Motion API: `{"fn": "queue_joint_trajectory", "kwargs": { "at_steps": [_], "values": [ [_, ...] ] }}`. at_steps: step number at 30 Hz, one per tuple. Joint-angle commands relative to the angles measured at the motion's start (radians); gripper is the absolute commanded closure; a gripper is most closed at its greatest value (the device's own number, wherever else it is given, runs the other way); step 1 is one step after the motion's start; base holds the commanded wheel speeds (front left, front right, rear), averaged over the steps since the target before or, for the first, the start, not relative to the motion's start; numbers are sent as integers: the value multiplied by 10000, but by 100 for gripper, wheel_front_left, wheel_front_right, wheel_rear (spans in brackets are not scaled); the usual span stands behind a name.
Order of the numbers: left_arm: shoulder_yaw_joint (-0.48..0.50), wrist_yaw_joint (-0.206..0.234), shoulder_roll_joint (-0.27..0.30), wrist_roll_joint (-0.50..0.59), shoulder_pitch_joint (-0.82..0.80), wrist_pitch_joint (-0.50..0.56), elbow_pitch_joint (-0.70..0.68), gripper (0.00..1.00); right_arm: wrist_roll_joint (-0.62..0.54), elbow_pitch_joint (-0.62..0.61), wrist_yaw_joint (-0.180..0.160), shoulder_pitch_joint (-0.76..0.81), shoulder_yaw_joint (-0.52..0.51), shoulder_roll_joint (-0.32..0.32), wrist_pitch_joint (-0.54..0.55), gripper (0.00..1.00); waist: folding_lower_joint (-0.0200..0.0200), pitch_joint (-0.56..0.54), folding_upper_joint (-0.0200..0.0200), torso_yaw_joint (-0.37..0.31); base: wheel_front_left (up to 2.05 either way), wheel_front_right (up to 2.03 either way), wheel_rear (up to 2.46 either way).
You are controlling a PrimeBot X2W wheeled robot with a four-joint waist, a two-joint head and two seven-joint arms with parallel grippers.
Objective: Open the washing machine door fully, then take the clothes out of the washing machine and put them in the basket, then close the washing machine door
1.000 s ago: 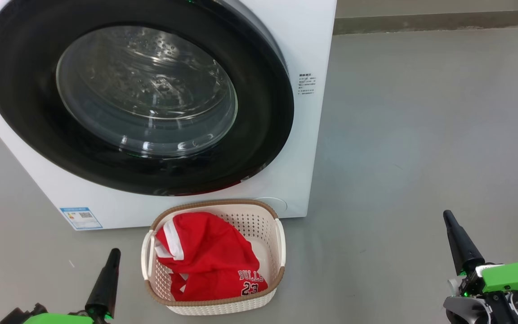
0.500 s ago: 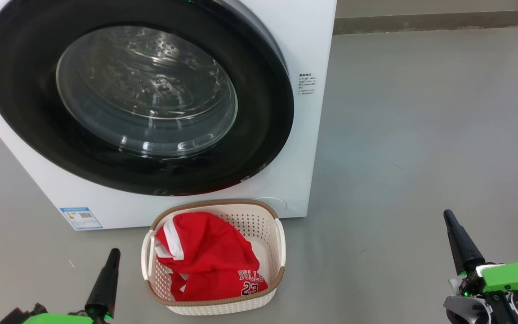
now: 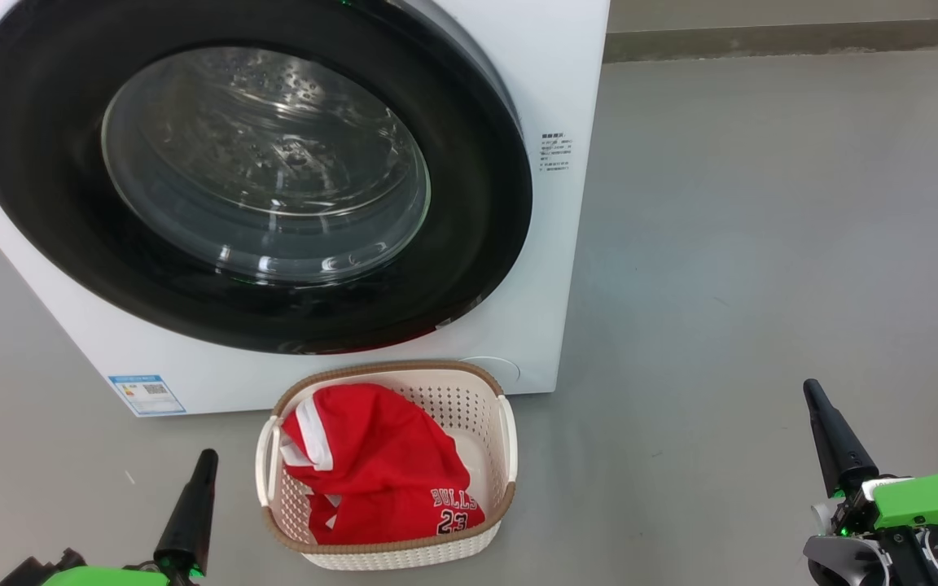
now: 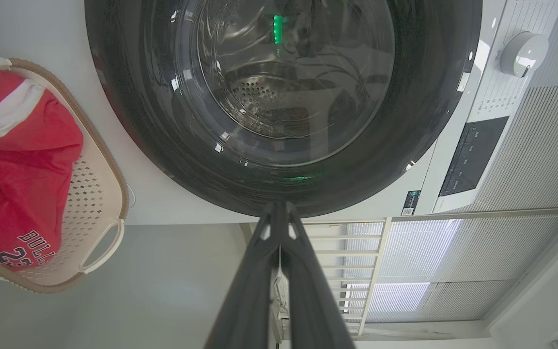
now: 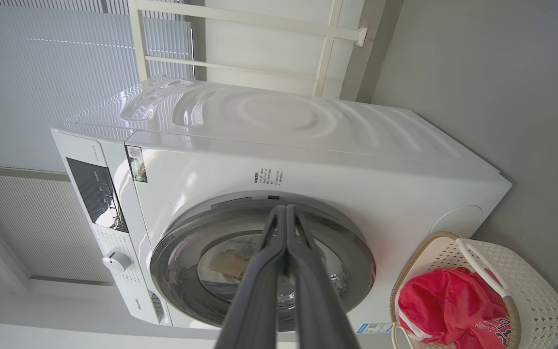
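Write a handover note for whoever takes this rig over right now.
Left pincer: shut, empty, raised to about door height.
Right pincer: shut, empty, off to the right.
Clothes lie in the basket, in front of the washing machine.
Washing machine door looks closed.
Done: clothes moved, door apparently shut.
To do: nothing obvious; check the latch.

Bright, even daylight all round: it pours through the blinds (image 5: 27, 72) behind the washing machine (image 5: 308, 160), whose glossy top ripples with reflections. Glints sparkle on the washing machine door (image 3: 265, 163) glass. Shadows on the floor (image 3: 762, 244) are soft and faint. Wrist views bow straight lines at the edges — otherwise sharp, no blur.
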Motion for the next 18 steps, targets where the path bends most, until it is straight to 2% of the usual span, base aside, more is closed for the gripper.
{"fn": "queue_joint_trajectory", "kwargs": {
  "at_steps": [1,18],
  "values": [
    [365,4,90,-81,-414,49,-277,100,57,-297,-6,-426,181,-145,68,100,-1,0,0,0,0,0,0],
    [380,4,80,-69,-415,61,-277,100,57,-297,-6,-426,181,-145,68,100,-1,0,0,0,0,0,0]
  ]
}}
